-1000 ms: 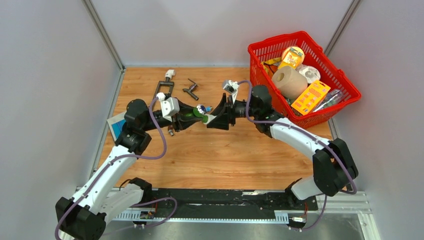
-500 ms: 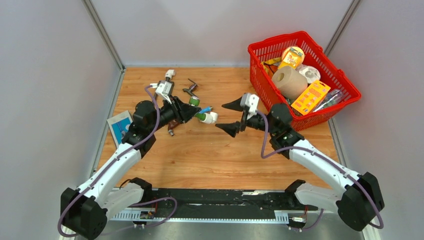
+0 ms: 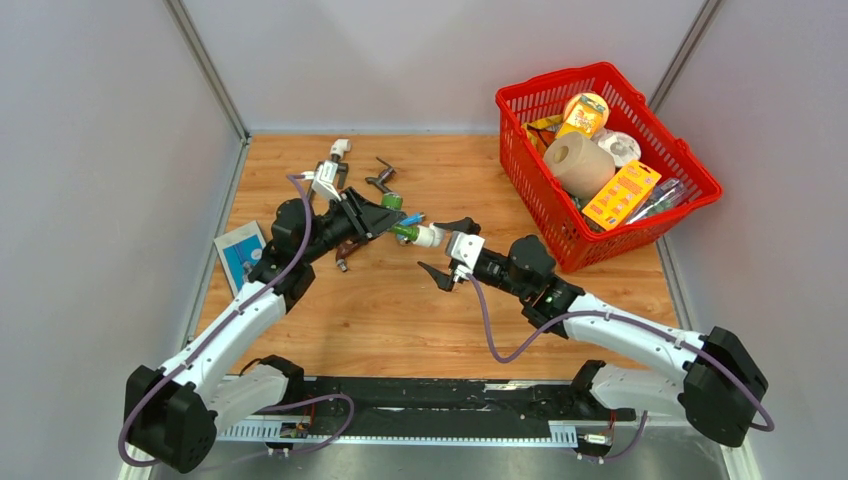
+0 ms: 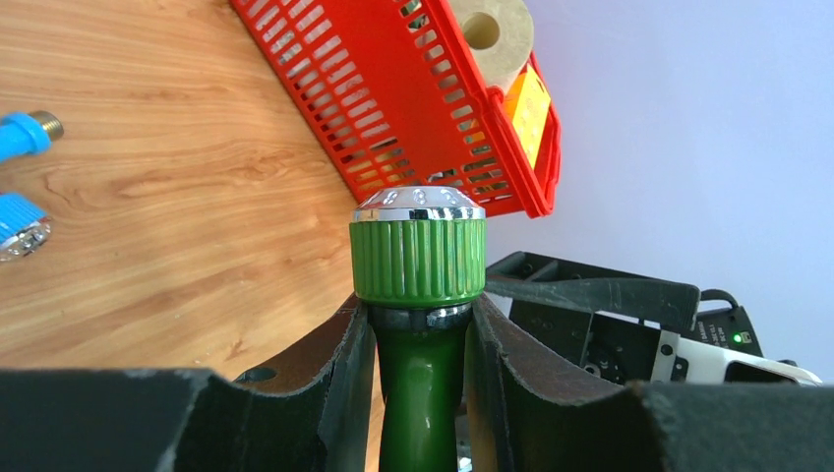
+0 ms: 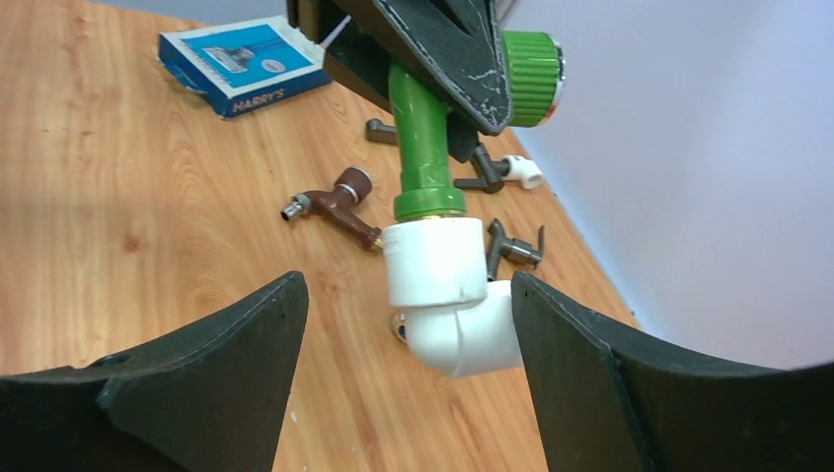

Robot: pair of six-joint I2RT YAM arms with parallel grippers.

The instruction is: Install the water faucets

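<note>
Wood tabletop [image 3: 400, 320], grey walls [image 3: 400, 60]; left gripper [image 3: 388, 215] pinches green faucet [image 4: 418, 261], right gripper [image 3: 446, 249] spread.

A wooden table [image 3: 420, 320] sits inside grey walls [image 3: 400, 60]. At its far right corner stands a red basket [image 3: 530, 190], set askew and filled above the rim. In it a brown paper roll [image 3: 578, 163] lies on its side, an orange box [image 3: 622, 195] leans just right of the roll, a yellow pack [image 3: 584, 112] sits at the back, and between them is something white and round, perhaps tape [image 3: 622, 147]. A blue box [image 3: 240, 252] marked HARRY'S lies flat at the table's left edge. A white elbow [image 5: 447, 295] is up off the wood, near mid-table. A black rail [image 3: 430, 395] runs along the near edge.
</note>
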